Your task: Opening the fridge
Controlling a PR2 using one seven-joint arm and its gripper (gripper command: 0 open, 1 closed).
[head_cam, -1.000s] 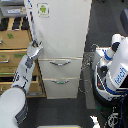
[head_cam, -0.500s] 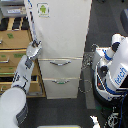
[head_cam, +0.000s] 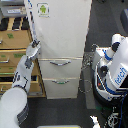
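Note:
The tall white fridge (head_cam: 62,35) stands in the middle of the exterior view, with a green android sticker (head_cam: 43,9) on its upper door and two lower drawers with curved silver handles (head_cam: 60,63). The upper door looks closed or barely ajar. My white arm reaches up from the bottom left, and its gripper (head_cam: 35,46) is at the left edge of the upper door, near its lower corner. The fingers are too small and blurred to tell whether they are open or shut.
A tan wooden drawer cabinet (head_cam: 12,45) with green labels stands directly left of the fridge, behind my arm. A second white robot arm and body (head_cam: 114,70) with cables stands at the exterior view's right. Dark floor lies in front of the fridge.

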